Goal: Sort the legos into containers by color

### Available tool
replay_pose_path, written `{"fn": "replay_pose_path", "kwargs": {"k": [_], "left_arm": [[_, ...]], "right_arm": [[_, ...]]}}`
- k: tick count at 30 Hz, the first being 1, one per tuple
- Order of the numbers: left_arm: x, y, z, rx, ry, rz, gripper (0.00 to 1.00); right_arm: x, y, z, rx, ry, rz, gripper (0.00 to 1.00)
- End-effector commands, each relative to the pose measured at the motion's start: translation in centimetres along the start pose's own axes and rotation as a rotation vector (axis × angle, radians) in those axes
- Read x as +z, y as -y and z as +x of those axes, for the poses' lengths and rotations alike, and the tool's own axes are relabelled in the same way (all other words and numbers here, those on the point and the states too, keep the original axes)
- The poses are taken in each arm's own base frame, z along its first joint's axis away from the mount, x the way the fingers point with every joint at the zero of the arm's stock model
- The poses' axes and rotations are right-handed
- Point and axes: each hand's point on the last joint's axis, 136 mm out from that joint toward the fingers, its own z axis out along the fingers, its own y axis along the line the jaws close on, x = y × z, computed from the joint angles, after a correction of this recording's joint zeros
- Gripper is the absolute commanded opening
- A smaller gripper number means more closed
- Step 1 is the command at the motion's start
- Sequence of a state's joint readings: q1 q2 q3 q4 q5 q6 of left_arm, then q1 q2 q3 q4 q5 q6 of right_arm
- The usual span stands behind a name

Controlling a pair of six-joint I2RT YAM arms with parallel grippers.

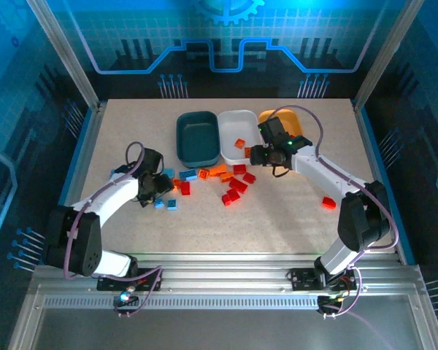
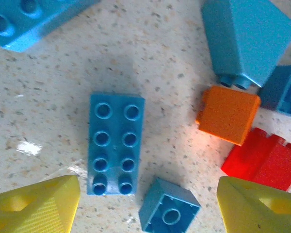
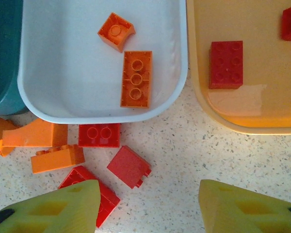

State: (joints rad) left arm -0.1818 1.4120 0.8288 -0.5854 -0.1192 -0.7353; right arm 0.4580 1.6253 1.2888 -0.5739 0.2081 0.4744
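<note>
I see both grippers open, empty.
L gripper [image 2: 149,204] over blue 2x4 lego [image 2: 115,143] on table [image 2: 48,97]; R gripper [image 3: 149,206] over red legos [image 3: 128,166] beside white tub [image 3: 87,119] w/ 2 orange legos [image 3: 136,78] inside, red bricks [image 3: 226,64] in yellow tub [image 3: 262,73].

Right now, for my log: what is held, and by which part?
Nothing is held: the left gripper and right gripper both stand open above loose bricks.

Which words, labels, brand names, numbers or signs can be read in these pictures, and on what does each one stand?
No text can be read.
The back panel shows drawings, such as a gear, but no letters.
The blue eight-stud brick has plain studs, no brand visible.
The white tub, yellow-orange tub and dark teal tub carry no label.
</note>
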Motion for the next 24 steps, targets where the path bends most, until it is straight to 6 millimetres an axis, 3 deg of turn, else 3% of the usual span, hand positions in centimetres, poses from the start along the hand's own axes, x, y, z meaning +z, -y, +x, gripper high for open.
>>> {"fn": "replay_pose_path", "kwargs": {"k": [1, 7, 10, 13, 15, 18, 21, 24], "left_arm": [[1.7, -2.4, 0.5, -0.042, -0.024, -0.08, 0.73], [3.9, -1.8, 0.6, -0.007, -0.073, -0.08, 0.65], [4.2, -2.1, 0.5, 0.008, -0.075, -0.107, 0.45], [3.1, -1.8, -0.2, 0.024, -0.048, -0.101, 0.23], [1.1, -0.8, -1.4, 0.035, -0.006, -0.07, 0.19], [-2.7, 2.0, -3.9, 0.061, 0.071, 0.028, 0.18], [-5.9, 6.7, -6.0, 0.114, 0.105, 0.169, 0.18], [-7.0, 11.9, -7.5, 0.179, 0.098, 0.304, 0.16]], "right_arm": [[-0.2, -0.8, -0.2, 0.008, 0.02, -0.039, 0.57], [-0.1, -0.8, -0.1, 0.014, 0.032, -0.044, 0.57], [-0.1, -0.8, -0.1, 0.016, 0.037, -0.048, 0.57], [-0.2, -0.8, -0.1, 0.018, 0.043, -0.051, 0.57], [-0.4, -0.9, -0.2, 0.02, 0.046, -0.056, 0.57], [-0.5, -1.0, -0.2, 0.025, 0.049, -0.067, 0.57], [-0.3, -1.2, -0.1, 0.032, 0.042, -0.078, 0.57], [-0.1, -1.3, 0.2, 0.036, 0.031, -0.08, 0.57]]}}
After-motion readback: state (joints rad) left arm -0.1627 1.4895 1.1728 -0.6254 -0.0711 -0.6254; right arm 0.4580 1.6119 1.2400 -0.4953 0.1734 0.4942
